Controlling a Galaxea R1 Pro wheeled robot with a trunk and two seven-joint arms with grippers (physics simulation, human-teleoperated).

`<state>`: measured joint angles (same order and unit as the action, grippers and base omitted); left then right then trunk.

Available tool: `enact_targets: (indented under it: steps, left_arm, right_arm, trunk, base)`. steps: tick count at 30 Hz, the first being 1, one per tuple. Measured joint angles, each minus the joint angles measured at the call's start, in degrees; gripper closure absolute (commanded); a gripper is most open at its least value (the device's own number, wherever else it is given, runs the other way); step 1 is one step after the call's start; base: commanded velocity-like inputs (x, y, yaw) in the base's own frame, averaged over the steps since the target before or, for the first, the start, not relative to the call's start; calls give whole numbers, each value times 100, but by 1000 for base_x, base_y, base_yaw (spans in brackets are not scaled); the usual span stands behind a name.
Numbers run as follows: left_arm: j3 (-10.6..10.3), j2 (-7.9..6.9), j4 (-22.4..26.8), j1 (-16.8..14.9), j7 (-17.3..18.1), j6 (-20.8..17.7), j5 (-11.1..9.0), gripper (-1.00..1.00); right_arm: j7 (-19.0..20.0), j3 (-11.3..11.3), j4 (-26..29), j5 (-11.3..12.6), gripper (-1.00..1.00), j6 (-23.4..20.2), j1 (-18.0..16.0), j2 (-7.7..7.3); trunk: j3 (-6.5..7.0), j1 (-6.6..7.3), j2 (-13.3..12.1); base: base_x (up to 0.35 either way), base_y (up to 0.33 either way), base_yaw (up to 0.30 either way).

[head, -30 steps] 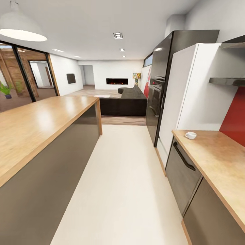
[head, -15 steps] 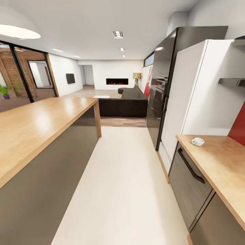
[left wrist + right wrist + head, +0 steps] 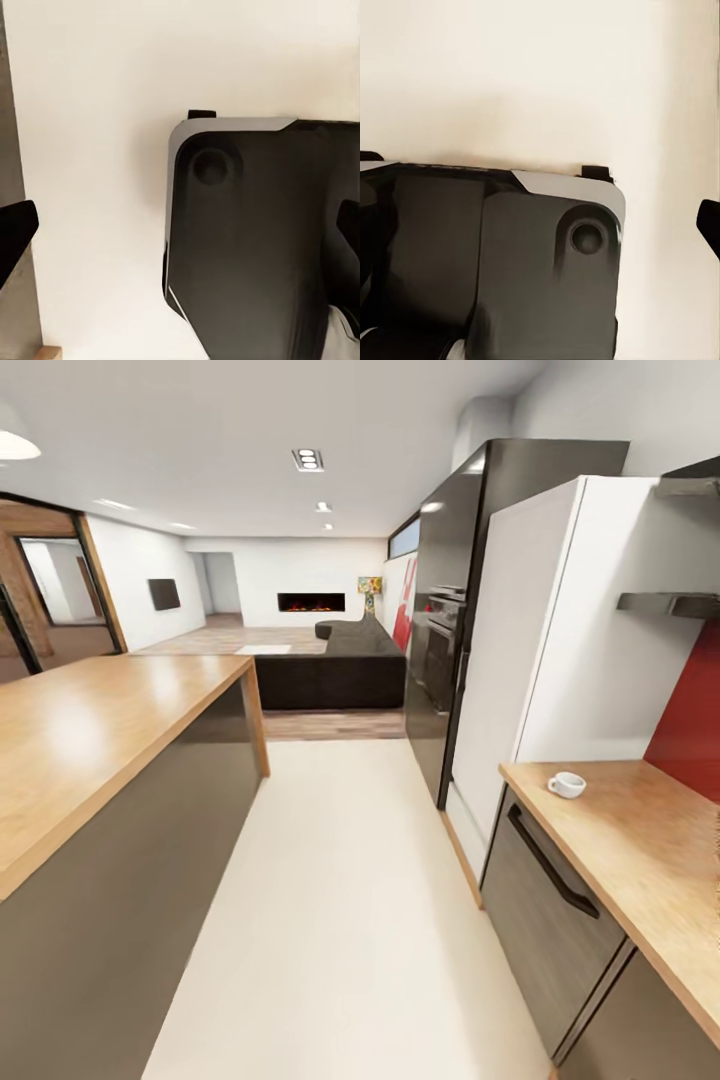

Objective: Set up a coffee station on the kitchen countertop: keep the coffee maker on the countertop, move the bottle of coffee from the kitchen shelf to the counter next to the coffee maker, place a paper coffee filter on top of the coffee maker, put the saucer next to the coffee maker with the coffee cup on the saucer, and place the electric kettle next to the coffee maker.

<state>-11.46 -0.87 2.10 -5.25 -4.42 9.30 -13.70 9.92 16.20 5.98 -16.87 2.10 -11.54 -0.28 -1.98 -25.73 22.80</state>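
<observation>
Left pincer (image 3: 180,236): dark fingertips sit wide apart at opposite edges of its wrist view, nothing between them, hanging over the robot's black base (image 3: 255,240) and pale floor (image 3: 97,112). Right pincer: just one fingertip (image 3: 709,225) shows, so can't tell how far it's spread; black base and floor below too. Further out, head view: coffee cup (image 3: 567,785) stands on the counter (image 3: 640,840) at right, near its far end, by the white fridge (image 3: 560,630). Red wall panel (image 3: 690,720) w/ black shelf (image 3: 670,603) above. Island (image 3: 90,730) at left.
</observation>
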Motion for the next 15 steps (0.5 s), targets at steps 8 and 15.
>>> enact_targets:
  steps: [8, 15]
  left_arm:
    - [1, -3, 0, 0, -1, -1, -2, -100]
    - [-4, -1, 0, 0, 2, -2, -1, -100]
  right_arm:
    - [5, 0, -4, 10, -100, 0, 0, -32]
    - [5, 0, -3, 10, -100, -1, 0, -33]
  trunk:
    - [1, -2, -1]
    - [1, -2, -1]
  base:
    - [133, 272, -299]
    - [5, 58, -300]
